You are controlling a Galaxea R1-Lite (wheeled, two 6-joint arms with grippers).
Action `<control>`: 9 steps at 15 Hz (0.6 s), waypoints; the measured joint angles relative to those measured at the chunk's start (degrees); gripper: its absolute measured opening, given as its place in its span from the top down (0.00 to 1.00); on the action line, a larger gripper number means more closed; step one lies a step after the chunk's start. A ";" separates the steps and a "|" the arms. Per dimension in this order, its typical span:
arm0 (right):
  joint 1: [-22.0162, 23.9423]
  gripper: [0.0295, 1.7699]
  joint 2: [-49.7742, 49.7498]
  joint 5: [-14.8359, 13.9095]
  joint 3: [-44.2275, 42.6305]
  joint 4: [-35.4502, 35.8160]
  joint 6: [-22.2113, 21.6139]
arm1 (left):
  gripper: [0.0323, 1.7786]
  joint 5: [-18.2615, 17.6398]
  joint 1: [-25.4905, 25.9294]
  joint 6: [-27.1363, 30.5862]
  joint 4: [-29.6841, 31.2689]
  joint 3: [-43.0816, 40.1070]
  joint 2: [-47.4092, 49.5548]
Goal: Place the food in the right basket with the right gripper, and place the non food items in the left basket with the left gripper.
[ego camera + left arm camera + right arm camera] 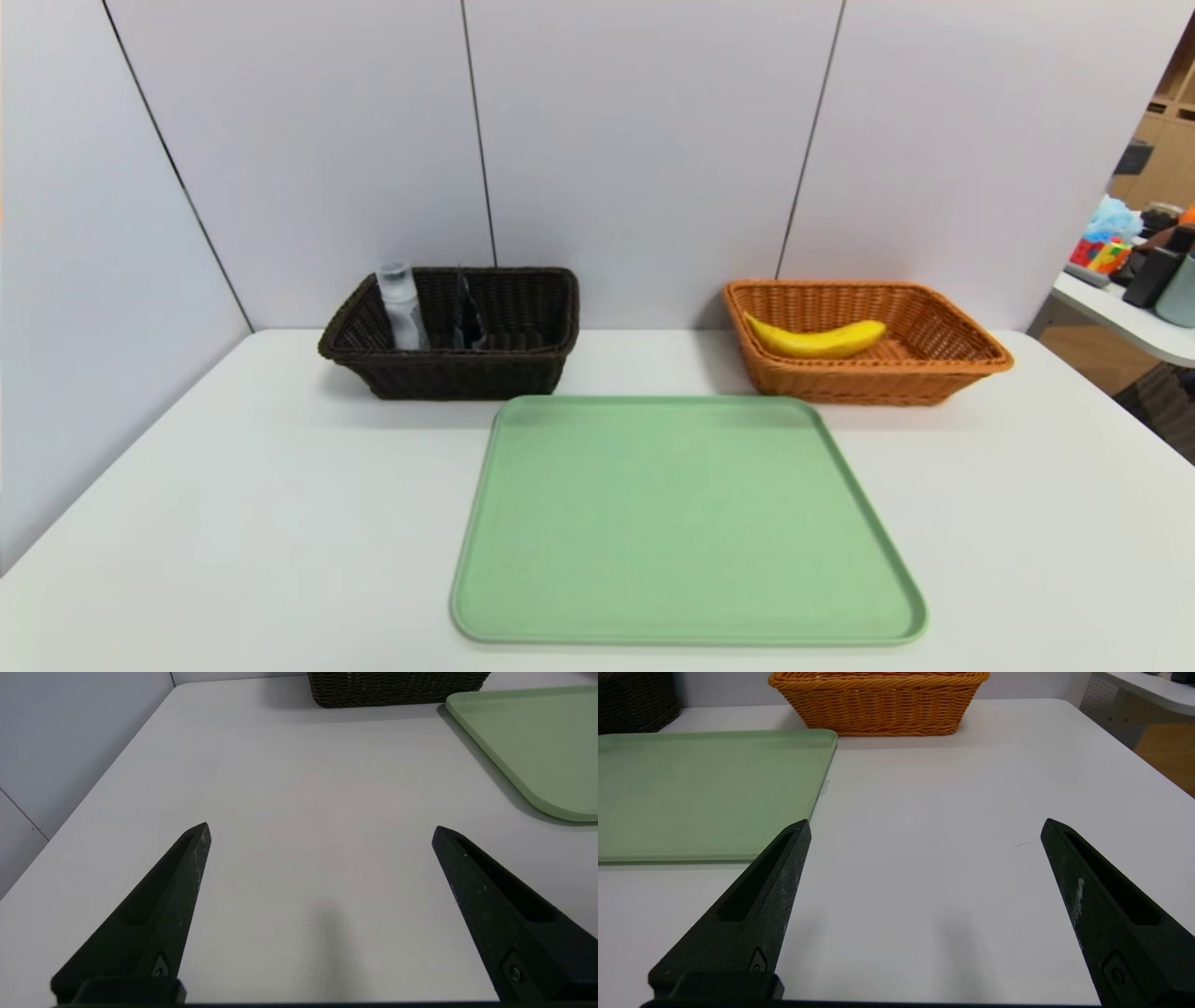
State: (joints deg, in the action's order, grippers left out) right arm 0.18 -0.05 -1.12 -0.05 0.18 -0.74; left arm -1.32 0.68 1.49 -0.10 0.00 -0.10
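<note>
Sorting appears complete: curved yellow banana (pixel 818 340) in orange wicker basket (pixel 868 385) at one o'clock, clear cylindrical bottle (pixel 403 308) in dark-brown wicker basket (pixel 457 378) at eleven; left gripper (pixel 321 826) and right gripper (pixel 927 820), near the table's front, stand apart.

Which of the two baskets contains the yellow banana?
The orange-brown basket, on the robot's right; the dark basket holds no banana.

A white tabletop (pixel 280 523) fills the lower part of the head view. Directly on it, a dark brown basket (pixel 457 378) sits left of centre and an orange-brown basket (pixel 859 387) right of centre, both along the back edge by the wall. A pale green tray (pixel 686 523) lies flat at lower centre, in front of and between the baskets.
</note>
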 joint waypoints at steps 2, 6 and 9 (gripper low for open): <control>0.00 0.04 0.00 0.00 -0.02 -0.11 0.01 | 0.05 0.02 0.00 0.00 0.00 0.00 0.00; 0.00 0.04 0.00 -0.06 -0.05 -0.59 -0.22 | 0.05 0.02 0.00 -0.01 0.00 0.00 0.00; 0.00 0.04 0.00 -0.11 -0.17 0.02 -0.46 | 0.05 0.00 0.00 -0.01 0.00 0.00 0.00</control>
